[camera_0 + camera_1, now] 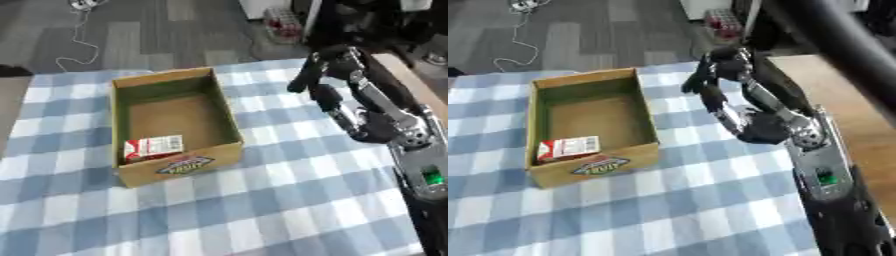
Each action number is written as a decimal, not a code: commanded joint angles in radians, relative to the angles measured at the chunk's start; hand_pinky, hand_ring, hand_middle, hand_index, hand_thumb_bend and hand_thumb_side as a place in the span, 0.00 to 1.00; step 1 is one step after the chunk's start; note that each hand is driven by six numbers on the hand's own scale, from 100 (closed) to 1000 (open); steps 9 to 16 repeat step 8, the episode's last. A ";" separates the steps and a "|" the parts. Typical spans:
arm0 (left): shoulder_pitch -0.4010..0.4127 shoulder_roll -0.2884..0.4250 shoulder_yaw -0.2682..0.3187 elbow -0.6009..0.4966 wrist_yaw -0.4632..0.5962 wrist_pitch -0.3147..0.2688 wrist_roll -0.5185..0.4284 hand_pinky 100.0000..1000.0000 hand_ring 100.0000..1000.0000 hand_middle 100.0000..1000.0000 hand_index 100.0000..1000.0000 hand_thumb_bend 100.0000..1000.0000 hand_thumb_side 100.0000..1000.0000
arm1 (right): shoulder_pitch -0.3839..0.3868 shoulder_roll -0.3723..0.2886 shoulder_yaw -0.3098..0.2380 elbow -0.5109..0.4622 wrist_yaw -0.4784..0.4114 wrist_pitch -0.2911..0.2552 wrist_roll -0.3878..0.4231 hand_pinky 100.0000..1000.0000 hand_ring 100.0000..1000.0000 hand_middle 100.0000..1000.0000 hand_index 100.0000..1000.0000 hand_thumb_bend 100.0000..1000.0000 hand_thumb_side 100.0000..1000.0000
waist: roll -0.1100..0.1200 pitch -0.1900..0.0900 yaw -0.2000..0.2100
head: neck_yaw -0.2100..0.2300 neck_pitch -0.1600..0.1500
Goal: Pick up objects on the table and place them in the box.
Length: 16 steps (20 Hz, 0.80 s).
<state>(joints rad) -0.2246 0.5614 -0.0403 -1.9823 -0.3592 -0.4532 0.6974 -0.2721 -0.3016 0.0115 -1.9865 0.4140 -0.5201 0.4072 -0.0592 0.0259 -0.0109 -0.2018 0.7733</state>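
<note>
Right hand raised over the far right part of the bench, to the right of the box and apart from it. Fingers long and clearly curled, pointing away and a little left, thumb set out below them. Nothing in the grasp. Black forearm with silver joints runs back to the lower right corner; small green light on it. Left hand shows in neither view.

Cardboard box stands open-topped on the left-centre of the bench, long side running away from the camera. Inside, against the near wall, a small flat packet, red and white, lying flat on the box floor; print on it too blurred to read. Diamond-shaped label on the box's near outer wall, dark rim with pale lettering, not legible.

Bench covered by a cloth in blue, grey and white checks, running to the near edge in both views. Bare wood board along the right side, beyond the cloth's edge.

Room beyond: grey floor in broad strips. White cable trails across it from the top left. Something red and white on the floor past the bench's far right corner, shape unclear.
</note>
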 commanded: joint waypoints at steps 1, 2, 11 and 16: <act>-0.010 0.009 0.016 -0.018 -0.002 0.020 -0.004 0.23 0.34 0.46 0.62 0.07 1.00 | -0.010 -0.018 -0.005 -0.013 0.003 0.000 0.005 0.31 0.26 0.42 0.62 0.00 1.00 | 0.002 -0.005 -0.002 | -0.008 -0.003; -0.007 0.008 0.015 -0.018 -0.006 0.030 -0.015 0.23 0.35 0.46 0.62 0.07 1.00 | -0.012 -0.018 -0.004 -0.013 0.002 0.000 0.006 0.31 0.26 0.42 0.62 0.00 1.00 | 0.003 -0.004 -0.003 | -0.015 -0.003; 0.001 0.003 0.008 -0.018 -0.022 0.054 -0.061 0.23 0.36 0.48 0.63 0.07 1.00 | -0.015 -0.020 -0.008 -0.013 0.016 0.004 0.010 0.31 0.27 0.42 0.62 0.00 1.00 | 0.006 -0.003 -0.006 | -0.054 -0.003; 0.001 0.003 0.008 -0.018 -0.022 0.054 -0.061 0.23 0.36 0.48 0.63 0.07 1.00 | -0.015 -0.020 -0.008 -0.013 0.016 0.004 0.010 0.31 0.27 0.42 0.62 0.00 1.00 | 0.006 -0.003 -0.006 | -0.054 -0.003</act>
